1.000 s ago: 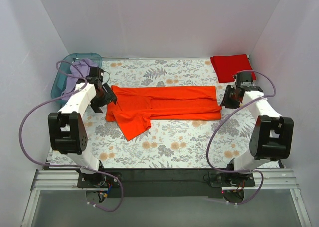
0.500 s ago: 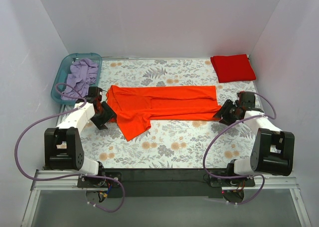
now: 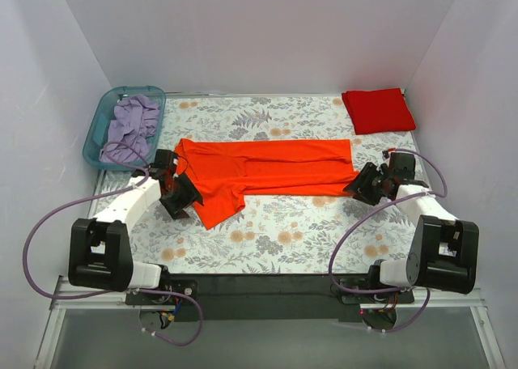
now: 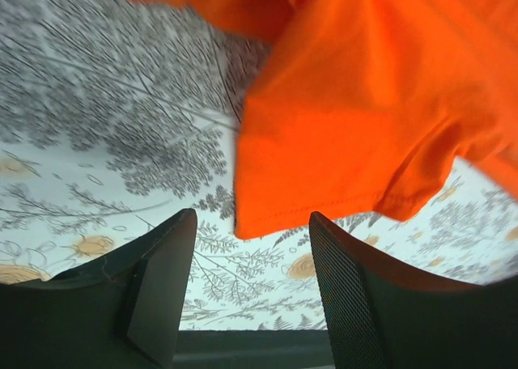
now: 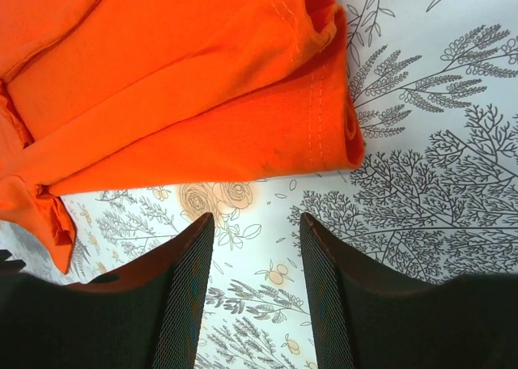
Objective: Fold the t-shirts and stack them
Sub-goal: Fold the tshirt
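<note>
Dropping lower at both ends of the orange t-shirt point(image 3: 267, 167). Holding left end effector point(image 4: 252, 223) and right end effector point(image 5: 256, 223) released, empty. Getting set to fold.

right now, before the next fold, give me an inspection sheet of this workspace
surface: floral tablecloth, flat
job's things: orange shirt laid out lengthwise mid-table, one sleeve sticking toward the near side; red shirt folded at far right corner
clutter: teal bin at far left holding a purple cloth
grippers: left gripper open by the sleeve; right gripper open at the shirt's right end; neither holds anything
cables: purple cables loop beside each arm, off the shirts
surroundings: white walls on three sides
</note>
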You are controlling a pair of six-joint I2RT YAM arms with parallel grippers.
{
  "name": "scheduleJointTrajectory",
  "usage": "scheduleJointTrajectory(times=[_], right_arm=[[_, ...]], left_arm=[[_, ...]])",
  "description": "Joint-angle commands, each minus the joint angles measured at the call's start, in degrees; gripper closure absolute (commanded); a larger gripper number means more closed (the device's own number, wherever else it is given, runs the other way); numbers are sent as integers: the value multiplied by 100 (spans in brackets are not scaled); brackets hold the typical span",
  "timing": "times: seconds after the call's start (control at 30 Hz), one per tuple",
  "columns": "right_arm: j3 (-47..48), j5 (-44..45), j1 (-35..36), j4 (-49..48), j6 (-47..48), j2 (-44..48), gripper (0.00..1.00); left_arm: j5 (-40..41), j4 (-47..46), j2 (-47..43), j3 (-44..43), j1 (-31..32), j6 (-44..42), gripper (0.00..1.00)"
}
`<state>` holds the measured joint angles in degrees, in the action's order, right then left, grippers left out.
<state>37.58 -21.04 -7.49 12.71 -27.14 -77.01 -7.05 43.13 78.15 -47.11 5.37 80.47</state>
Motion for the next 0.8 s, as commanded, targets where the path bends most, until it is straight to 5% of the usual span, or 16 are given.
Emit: scheduleJointTrajectory(times=[0.0, 0.4, 0.77], right_arm=[[-5, -111, -25, 135, 305, 265, 47], [-5, -67, -16, 496, 666, 609, 47], [-67, -58, -25, 513, 833, 591, 47]], left_arm=[[28, 221, -116, 176, 534, 197, 44], [626, 354, 552, 273, 1695, 628, 60], [1004, 222, 737, 229, 1784, 795, 63]])
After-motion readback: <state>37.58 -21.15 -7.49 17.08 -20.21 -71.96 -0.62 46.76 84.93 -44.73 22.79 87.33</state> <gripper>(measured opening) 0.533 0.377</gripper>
